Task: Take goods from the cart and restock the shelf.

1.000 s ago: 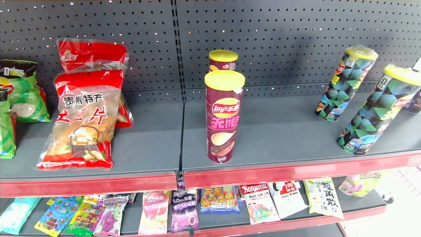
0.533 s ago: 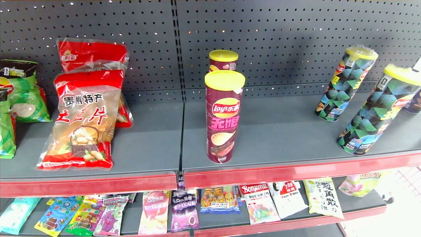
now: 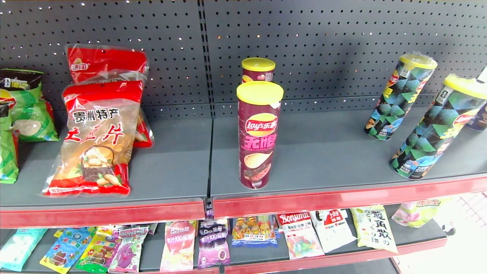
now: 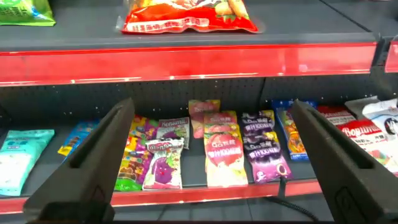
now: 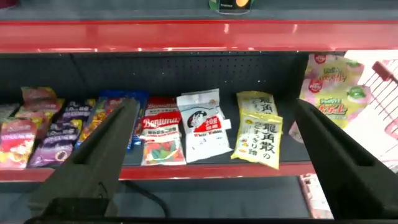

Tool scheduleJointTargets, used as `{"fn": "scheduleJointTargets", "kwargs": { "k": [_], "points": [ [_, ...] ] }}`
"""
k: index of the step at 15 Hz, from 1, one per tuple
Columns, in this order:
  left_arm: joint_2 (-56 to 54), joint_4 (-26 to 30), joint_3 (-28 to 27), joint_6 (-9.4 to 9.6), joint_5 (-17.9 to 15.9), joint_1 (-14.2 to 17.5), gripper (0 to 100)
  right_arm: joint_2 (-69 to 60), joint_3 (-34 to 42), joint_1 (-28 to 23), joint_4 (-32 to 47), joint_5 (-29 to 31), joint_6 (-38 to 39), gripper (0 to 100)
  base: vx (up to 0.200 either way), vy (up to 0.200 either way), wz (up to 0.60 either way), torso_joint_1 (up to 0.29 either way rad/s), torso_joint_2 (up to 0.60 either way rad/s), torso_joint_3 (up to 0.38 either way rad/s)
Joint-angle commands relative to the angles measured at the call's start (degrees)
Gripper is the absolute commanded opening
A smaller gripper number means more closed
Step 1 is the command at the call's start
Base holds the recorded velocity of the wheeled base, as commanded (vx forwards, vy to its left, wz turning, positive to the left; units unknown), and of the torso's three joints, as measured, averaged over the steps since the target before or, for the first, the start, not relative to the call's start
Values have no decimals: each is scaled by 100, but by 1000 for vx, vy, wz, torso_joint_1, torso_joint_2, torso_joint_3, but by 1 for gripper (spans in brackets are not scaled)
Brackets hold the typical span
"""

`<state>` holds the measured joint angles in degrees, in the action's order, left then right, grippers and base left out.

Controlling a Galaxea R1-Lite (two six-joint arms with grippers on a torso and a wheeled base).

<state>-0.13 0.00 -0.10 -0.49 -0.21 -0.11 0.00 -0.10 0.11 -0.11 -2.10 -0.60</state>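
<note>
Now | left gripper (image 4: 211, 104) spread, empty | right gripper (image 5: 216, 102) spread, empty | cart wire (image 5: 384, 78) nearer right arm (I judge) | shelf (image 3: 304, 198) ahead, mid-frame.

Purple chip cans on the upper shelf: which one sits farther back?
The rear purple can, by the pegboard: only its yellow lid and top show above the front purple can, which stands near the red edge.

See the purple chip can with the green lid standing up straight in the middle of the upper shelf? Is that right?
Not quite. The lid is yellow, not green, as the head view shows. The purple chip can does stand up straight in the middle of the upper shelf.
</note>
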Motion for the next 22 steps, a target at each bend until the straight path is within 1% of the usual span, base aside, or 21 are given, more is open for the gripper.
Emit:
{"fn": "scheduleJointTargets", "kwargs": {
  "k": [1, 4, 8, 13, 22],
  "points": [
    [13, 0, 1, -4, 3, -7, 100, 0, 10, -2, 2, 16, 121, 100, 0, 0, 0, 0, 0, 0],
    [13, 0, 1, -4, 3, 2, 100, 0, 10, -2, 11, 16, 60, 100, 0, 0, 0, 0, 0, 0],
    [13, 0, 1, 5, 3, 2, 100, 0, 10, -2, 11, 16, 60, 100, -200, 0, 0, 8, 6, 2],
    [13, 0, 1, 5, 3, 2, 100, 0, 10, -2, 11, 16, 51, 100, 0, 0, 0, 0, 0, 0],
    [13, 9, 1, 5, 3, 2, 100, 0, 10, -2, 11, 16, 42, 100, 0, -200, 0, 5, 3, 2]
  ]
}}
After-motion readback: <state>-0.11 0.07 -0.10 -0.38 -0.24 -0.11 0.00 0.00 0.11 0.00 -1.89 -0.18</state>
